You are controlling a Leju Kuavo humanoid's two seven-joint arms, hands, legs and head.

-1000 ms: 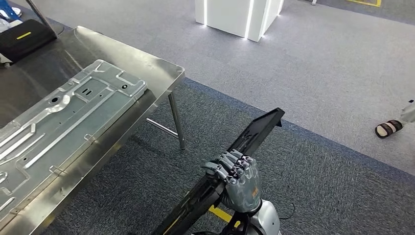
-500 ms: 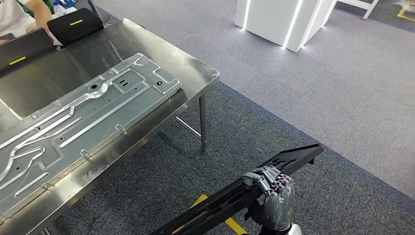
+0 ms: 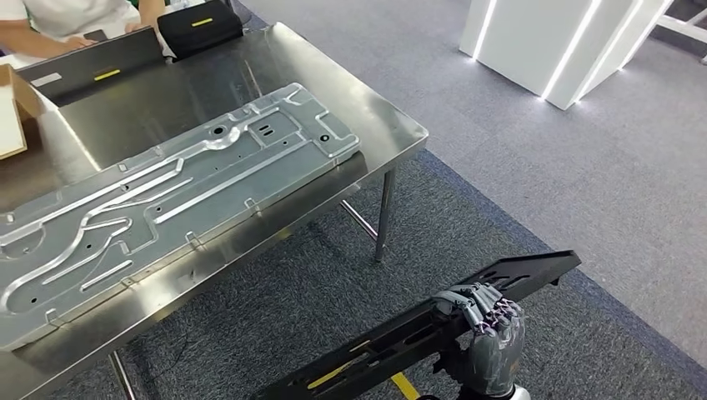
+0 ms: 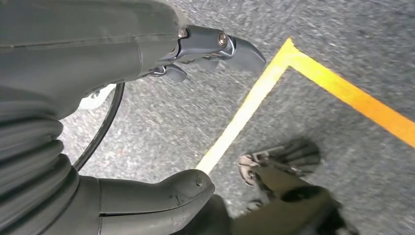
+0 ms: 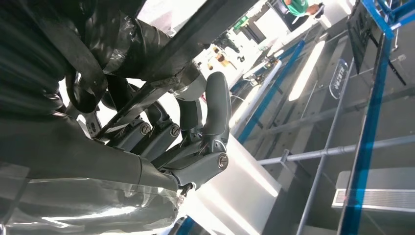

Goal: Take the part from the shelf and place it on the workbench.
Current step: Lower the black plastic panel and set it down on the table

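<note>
Now | workbench (image 3: 392,125) corner ahead-left, carpet (image 3: 333,292) between | right hand (image 3: 483,329) grips long black part (image 3: 433,321), axis up-right; left hand (image 4: 147,98) holds nothing, fingers spread

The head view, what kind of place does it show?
Probably a factory or workshop floor. A steel workbench carries a large stamped metal panel, the right hand grips a long black part, and yellow tape marks the carpet.
</note>
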